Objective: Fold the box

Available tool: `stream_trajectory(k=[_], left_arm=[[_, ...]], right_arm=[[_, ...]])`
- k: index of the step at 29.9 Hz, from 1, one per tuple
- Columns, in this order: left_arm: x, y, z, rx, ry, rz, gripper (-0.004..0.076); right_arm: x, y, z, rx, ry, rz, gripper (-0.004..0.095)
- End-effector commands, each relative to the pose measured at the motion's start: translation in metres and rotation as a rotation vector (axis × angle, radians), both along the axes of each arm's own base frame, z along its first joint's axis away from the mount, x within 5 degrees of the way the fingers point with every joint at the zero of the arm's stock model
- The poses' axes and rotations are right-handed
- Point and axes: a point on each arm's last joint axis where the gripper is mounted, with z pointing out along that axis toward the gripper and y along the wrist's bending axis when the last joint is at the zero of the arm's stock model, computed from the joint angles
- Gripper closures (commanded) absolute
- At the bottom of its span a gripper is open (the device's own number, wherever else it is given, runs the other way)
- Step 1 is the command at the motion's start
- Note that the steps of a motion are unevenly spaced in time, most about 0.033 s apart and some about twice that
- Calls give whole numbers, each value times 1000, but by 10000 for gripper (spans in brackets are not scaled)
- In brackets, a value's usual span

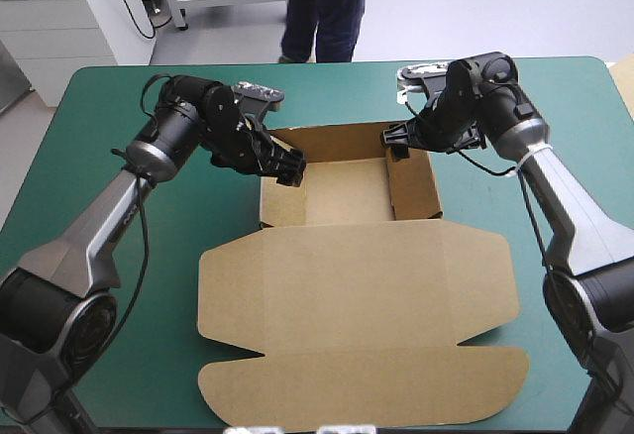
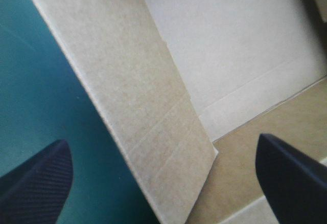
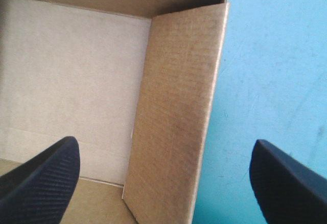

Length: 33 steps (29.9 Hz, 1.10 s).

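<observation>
Seeing box (image 1: pixel 357 295) mid-counter (image 1: pixel 89 137), tray up, lid flat at near edge. High view hides jaw spacing; wrist views show us left jaws spread astride left wall (image 2: pixel 138 106), right jaws spread astride right wall (image 3: pixel 173 116).

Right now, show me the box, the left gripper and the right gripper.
box (image 1: pixel 357 305): high view, on its flat lid panel.
left gripper (image 1: pixel 290 169): high view, midway between its open fingertips.
right gripper (image 1: pixel 397 144): high view, midway between its open fingertips.
</observation>
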Motion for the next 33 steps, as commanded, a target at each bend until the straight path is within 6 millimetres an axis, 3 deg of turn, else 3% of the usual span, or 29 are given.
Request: stream_trajectory(k=[1, 6, 13, 17, 21, 33], left_arm=[[-34, 14, 61, -70, -109, -14, 90], [-75, 34, 109, -114, -258, -45, 256], [-145, 72, 160, -164, -449, -32, 715], [-170, 87, 163, -145, -492, -19, 731], [-183, 95, 137, -93, -432, -14, 731], [-208, 108, -2, 97, -42, -35, 731]], right_arm=[[-25, -9, 51, 47, -129, -8, 77], [-42, -14, 73, 73, -184, -6, 77], [-46, -15, 77, 77, -196, -6, 77], [-41, -14, 71, 68, -182, -7, 77], [-32, -11, 61, 59, -154, -7, 77], [1, -3, 13, -16, -46, -5, 77]])
